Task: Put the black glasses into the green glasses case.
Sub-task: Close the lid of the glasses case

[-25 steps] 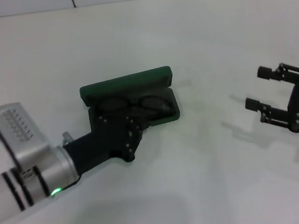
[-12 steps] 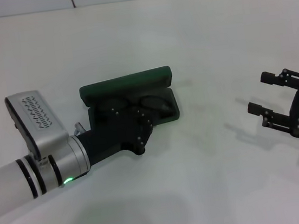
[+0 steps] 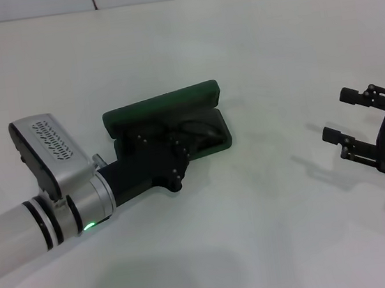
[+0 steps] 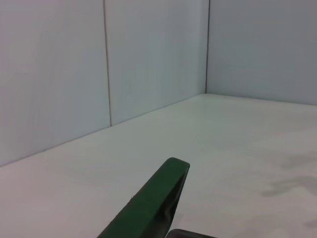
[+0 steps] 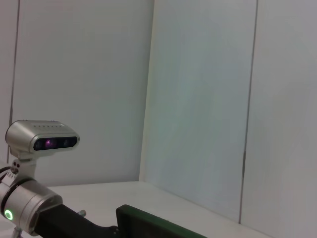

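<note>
Since a moment ago the lid of the green glasses case [image 3: 163, 105] has stayed open, and the left gripper [image 3: 179, 149] has pulled back slightly toward the robot; the right gripper [image 3: 355, 124] has drifted a little farther right. The black glasses [image 3: 201, 131] lie inside the case, partly hidden by the left gripper. Judgement: placing is done, what remains is closing or withdrawal. Left arm reaches in low from the left across the white counter [image 3: 251, 52], wrist camera housing raised, gripper head over the near part of the open case; its jaws are nearly closed. Right gripper hangs well apart on the right, jaws spread, holding nothing
</note>
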`<state>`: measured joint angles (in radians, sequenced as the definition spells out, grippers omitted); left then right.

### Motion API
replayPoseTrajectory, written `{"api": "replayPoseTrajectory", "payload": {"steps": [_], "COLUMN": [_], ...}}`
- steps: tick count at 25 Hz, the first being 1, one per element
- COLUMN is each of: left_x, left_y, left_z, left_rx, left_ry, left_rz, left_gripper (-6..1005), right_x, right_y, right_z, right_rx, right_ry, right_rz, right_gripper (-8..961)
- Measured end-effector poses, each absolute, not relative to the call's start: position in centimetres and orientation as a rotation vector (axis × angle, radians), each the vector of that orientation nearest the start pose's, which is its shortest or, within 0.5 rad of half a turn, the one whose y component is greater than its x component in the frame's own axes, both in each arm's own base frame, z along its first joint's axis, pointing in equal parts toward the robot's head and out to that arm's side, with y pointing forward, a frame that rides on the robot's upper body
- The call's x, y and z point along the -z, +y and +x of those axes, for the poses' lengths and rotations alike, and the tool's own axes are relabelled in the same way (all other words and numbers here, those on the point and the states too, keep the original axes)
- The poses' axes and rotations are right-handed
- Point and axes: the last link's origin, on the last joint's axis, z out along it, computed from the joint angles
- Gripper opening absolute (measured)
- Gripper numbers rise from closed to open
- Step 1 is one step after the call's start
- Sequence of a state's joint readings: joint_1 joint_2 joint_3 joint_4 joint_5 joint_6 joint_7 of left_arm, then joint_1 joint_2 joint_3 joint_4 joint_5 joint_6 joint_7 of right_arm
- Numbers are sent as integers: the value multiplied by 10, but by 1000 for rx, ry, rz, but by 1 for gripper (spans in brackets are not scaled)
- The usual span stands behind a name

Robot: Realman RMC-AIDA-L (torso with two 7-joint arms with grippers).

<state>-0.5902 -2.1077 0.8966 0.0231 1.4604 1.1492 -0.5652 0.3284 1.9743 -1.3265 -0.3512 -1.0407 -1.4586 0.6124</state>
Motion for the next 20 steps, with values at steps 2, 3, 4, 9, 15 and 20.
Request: {"api": "replayPoseTrajectory", "payload": {"steps": [2,3,4,9,15,20], "left_x": [105,105,104,102,94,70], "left_y": [307,307,307,304,292,285], "left_z": [-282,-281,-280,-273,-274,-297], "left_rx": [623,625,632,713,804,788], "left_ry": [-416,-415,-412,-389,-382,-389], "left_rz": [-2504,-2504,-2504,-2507,-2490,-2403], "left_gripper": [55,55,55,56,57,57], "right_x": [11,11,11,11,12,11], "right_y": [283,283,283,283,283,283], "right_z": [299,299,299,300,300,300], "right_rx": [-862,-862,-861,-858,-856,-858], "right_ry": [148,148,148,151,156,158], "right_rz": [-2402,-2402,-2402,-2401,-2398,-2393], "right_gripper": [658,658,658,658,658,658]}}
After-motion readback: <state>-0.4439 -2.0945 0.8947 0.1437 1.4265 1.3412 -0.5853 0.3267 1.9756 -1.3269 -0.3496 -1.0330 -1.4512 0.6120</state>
